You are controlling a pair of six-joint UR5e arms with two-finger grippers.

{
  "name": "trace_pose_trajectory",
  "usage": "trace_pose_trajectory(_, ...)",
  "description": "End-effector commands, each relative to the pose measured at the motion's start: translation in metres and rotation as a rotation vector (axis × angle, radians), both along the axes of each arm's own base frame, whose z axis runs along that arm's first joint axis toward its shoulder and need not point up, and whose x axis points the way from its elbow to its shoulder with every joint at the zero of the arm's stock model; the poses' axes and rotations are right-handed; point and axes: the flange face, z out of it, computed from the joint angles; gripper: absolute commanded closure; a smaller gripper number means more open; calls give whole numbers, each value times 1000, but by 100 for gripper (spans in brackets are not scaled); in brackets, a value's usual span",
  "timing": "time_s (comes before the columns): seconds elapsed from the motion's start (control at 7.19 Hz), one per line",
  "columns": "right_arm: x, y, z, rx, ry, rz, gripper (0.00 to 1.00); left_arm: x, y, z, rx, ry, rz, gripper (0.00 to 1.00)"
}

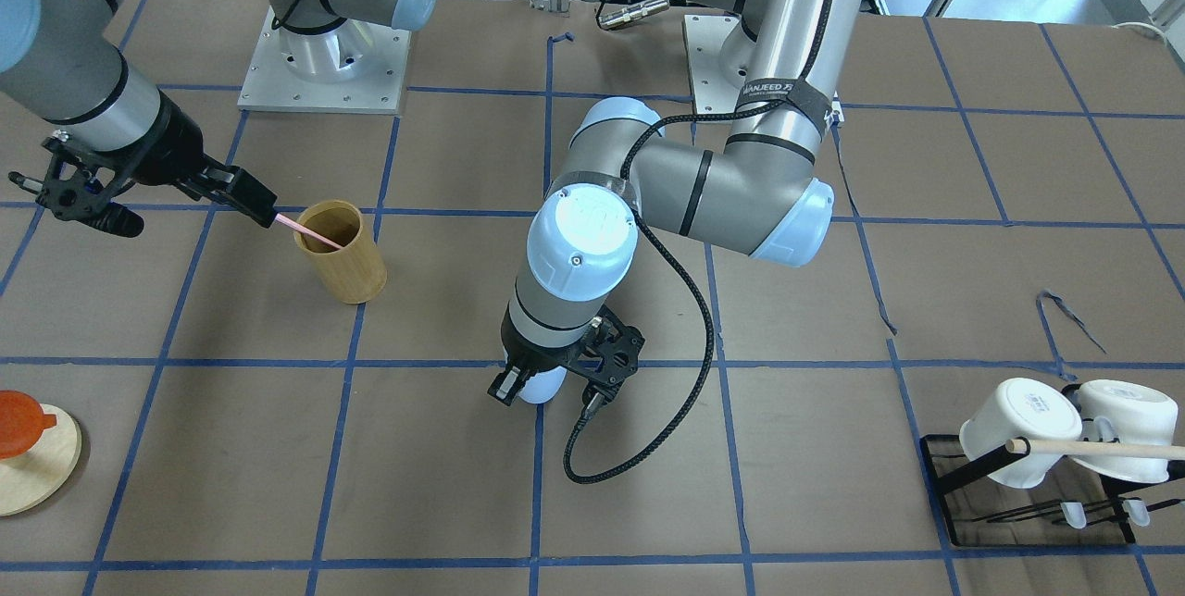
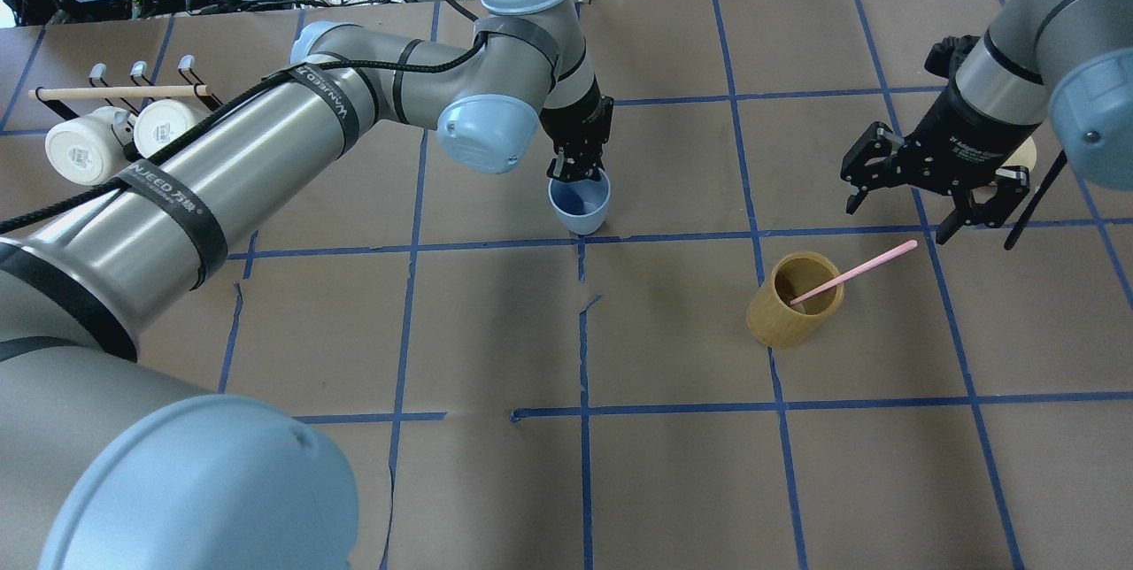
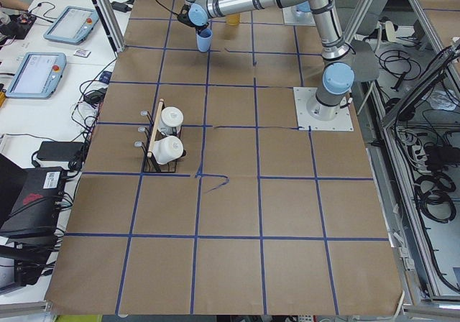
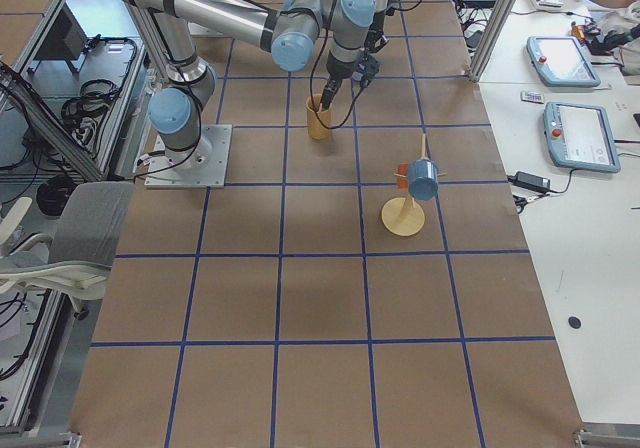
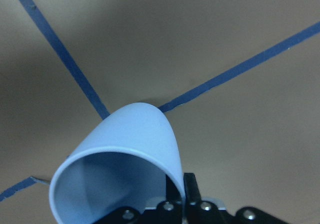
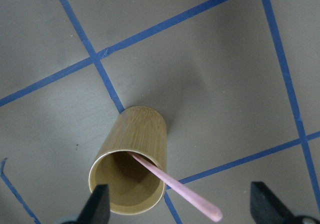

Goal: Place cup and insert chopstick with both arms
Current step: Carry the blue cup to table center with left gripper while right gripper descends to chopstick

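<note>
While my left hand [image 2: 579,173] grasps the pale blue cup [image 2: 580,207] by its rim, the pink chopstick [image 2: 854,273] leans in the bamboo holder [image 2: 790,309], near my released right hand [image 2: 898,220].

The surface [image 3: 230,214] is covered in brown paper, marked into squares by blue tape [image 2: 584,411]. Beyond its operators' edge stands a white desk [image 4: 590,268] carrying two tablet-like pendants [image 4: 585,133], with an aluminium post [image 4: 497,23] rising between. Behind the robot-side edge a grey chair [image 4: 65,223] stands near loose cables [image 3: 424,185] on the floor. The light is bright and even, and the shadows are soft.
</note>
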Motion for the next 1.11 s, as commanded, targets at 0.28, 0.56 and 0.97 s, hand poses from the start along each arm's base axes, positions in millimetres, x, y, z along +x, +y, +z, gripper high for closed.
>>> trace_pose_trajectory(0.28, 1, 9, -8, 9, 14, -7, 34, 0, -2, -3, -4, 3, -28, 0)
trace_pose_trajectory(0.56, 1, 8, -9, 12, 13, -4, 44, 6, -11, 25, -76, 7, -180, 0)
trace_pose_trajectory(0.97, -2, 8, -12, 20, 30, -4, 50, 47, 3, 83, -137, -5, -614, 0)
